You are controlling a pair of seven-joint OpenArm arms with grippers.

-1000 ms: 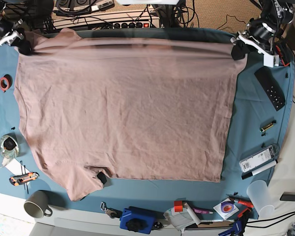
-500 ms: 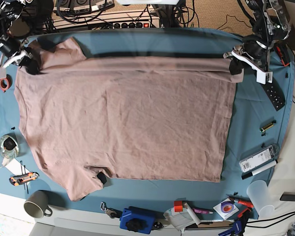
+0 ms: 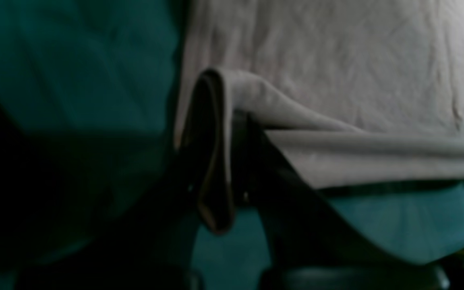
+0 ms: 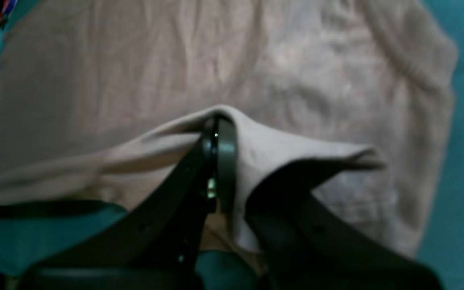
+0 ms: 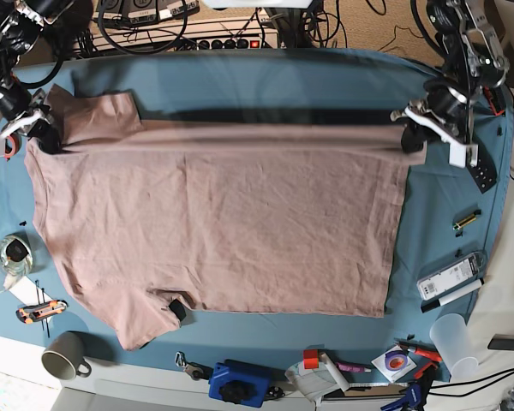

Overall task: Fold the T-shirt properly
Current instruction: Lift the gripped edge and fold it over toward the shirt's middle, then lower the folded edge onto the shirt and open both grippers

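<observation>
My two pairs of jaws, left (image 5: 413, 137) and right (image 5: 51, 141), pinch the T-shirt's (image 5: 240, 223) edge — now drawn inward over the body — so a fold seems underway.

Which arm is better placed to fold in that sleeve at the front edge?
Probably the right: its gripper is on the same side of the T-shirt as that sleeve, though both grippers are holding the far edge.

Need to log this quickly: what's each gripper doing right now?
Left gripper: closed, holding the T-shirt.
Right gripper: closed, holding the T-shirt.
</observation>
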